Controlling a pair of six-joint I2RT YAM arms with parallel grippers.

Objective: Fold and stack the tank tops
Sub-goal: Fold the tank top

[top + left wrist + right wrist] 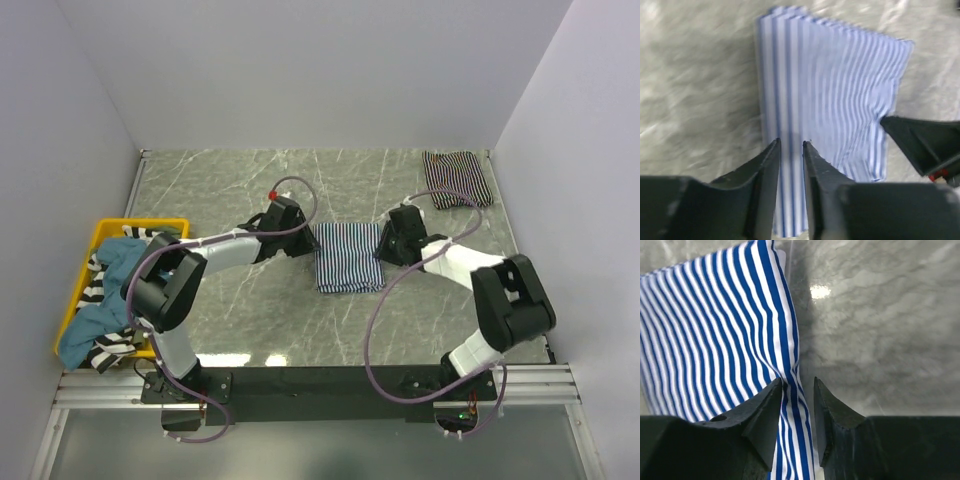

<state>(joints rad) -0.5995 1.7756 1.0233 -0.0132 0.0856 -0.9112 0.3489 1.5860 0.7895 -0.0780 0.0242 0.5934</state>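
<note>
Marble table (230, 180), white walls (320, 70); both jaws slightly apart over folded striped tank top (348, 257)

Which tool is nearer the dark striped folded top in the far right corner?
Right. The right tool sits at the blue-striped top's right edge, closer to the dark folded top; the left tool is at its left edge, farther away.
</note>
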